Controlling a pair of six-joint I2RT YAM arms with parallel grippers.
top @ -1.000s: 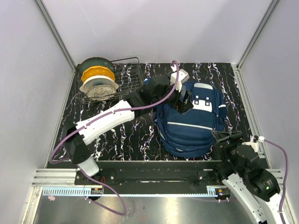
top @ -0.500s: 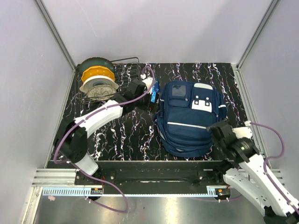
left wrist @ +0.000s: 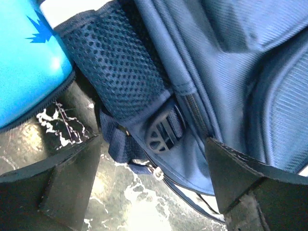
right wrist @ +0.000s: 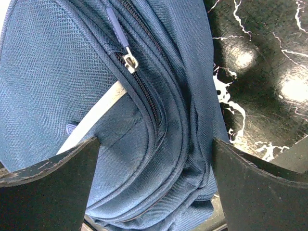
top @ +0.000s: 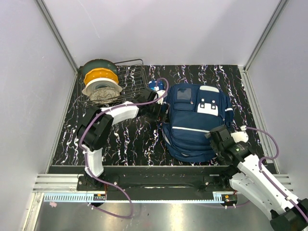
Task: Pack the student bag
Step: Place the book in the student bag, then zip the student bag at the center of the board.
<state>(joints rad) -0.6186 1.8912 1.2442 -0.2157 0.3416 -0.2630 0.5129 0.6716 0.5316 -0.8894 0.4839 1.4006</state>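
The black marbled surface [top: 125, 139] is taken up mostly by the student bag [top: 195, 127], which is laid flat, front face up, right of centre and in front of the right arm. Its long axis is seen to run from the near edge toward the far wall, tilted slightly. The end with the white-patched pockets and the mesh side pocket [left wrist: 115, 72] is turned away from the arms, so the top of the bag is judged to point away from them. A wire rack [top: 134, 77] with plates and bowls is set at the far left corner, well apart from the bag. Little of the packing can be counted as done: the zip tracks seen by the right wrist camera appear drawn closed, and what is inside cannot be told. A glossy blue pencil case [top: 155, 85] is left outside, just beside the bag's far left corner. An opening is judged to be needed first, then the loading and the closing. The left tool [left wrist: 154, 178] is held wide open and empty at the bag's left flank, facing the mesh pocket and a strap buckle [left wrist: 161, 132]. The right tool [right wrist: 154, 178] is likewise spread wide, nothing gripped, over the near right corner – the zip pull [right wrist: 129, 60] lies ahead of it, not touched.
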